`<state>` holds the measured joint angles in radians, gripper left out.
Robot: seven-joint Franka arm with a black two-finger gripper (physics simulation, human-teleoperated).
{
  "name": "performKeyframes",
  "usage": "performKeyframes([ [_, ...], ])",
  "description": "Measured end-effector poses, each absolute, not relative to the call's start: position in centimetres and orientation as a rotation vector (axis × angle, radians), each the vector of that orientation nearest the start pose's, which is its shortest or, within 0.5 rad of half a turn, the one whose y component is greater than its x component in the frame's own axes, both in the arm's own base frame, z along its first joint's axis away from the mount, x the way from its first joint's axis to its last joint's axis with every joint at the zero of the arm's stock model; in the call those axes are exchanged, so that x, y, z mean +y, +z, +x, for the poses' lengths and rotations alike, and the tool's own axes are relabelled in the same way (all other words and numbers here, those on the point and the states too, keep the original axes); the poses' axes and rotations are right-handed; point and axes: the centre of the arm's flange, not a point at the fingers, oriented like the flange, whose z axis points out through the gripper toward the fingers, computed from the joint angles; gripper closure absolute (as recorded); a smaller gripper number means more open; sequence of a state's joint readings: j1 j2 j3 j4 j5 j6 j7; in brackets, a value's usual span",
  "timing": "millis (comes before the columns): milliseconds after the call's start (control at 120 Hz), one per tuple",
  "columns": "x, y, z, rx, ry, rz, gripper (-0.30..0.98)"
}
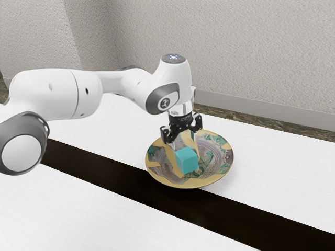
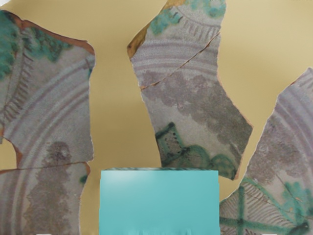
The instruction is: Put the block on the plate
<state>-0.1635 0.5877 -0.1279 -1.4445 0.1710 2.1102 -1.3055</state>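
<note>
Fingers [image 1: 166,135] of a black gripper [image 1: 184,142] stand spread at the center of the exterior view, apparently gripping nothing, above a teal block [image 1: 186,161] inside a patterned plate [image 1: 191,183]. The block lies below the fingers and slightly toward the lower right of the frame, and looks to be resting in the plate's hollow. A single white arm [image 1: 121,83], the only one at work, reaches in from the left of the frame over a white table [image 1: 293,172] crossed by a dark stripe [image 1: 131,183]. Close to a cube, the block offers no clear long axis and no end that points anywhere; one upright corner is turned toward the viewer, at the lower left of its visible faces.

Seen from the wrist, the block's smooth face lies in line with the space between the fingers, pale slivers of their tips just visible on either side, apart from it. Its straight edge appears to run squarely along the line from finger to finger, over the plate's painted shards. Placement looks all but complete; a straight lift would likely suit next, since a sideways drift could nudge the block.
</note>
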Motion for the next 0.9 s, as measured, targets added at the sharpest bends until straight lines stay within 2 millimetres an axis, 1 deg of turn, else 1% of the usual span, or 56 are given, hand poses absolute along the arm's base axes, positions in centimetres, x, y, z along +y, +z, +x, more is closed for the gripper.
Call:
performKeyframes([
  [108, -18.3, 36.7, 68.7, -1.473, -0.171, -2.78, 0.08],
  [175, -18.4, 38.7, 67.6, -1.5, -0.173, -2.79, 0.06],
  [208, -17.6, 39.9, 67.5, -1.515, -0.19, -2.786, 0.05],
  [283, -14.8, 42.4, 67.5, -1.53, -0.226, -2.77, 0.04],
  [333, -13.0, 44.1, 67.4, -1.518, -0.245, -2.766, 0.03],
  [375, -11.5, 45.2, 67.3, -1.494, -0.254, -2.767, 0.02],
  [517, -7.8, 48.6, 66.5, -1.314, -0.275, -2.815, 0.01],
  [567, -6.4, 49.2, 66.3, -1.236, -0.273, -2.833, 0.01],
  [625, -4.9, 49.7, 65.5, -1.149, -0.26, -2.853, 0.01],
  [725, -3.4, 50.8, 63.2, -0.999, -0.232, -2.895, 0.0],
  [825, -1.7, 51.9, 60.3, -0.876, -0.211, -2.923, 0.0],
  [900, -1.2, 52.7, 59.1, -0.785, -0.211, -2.945, 0.0],
])
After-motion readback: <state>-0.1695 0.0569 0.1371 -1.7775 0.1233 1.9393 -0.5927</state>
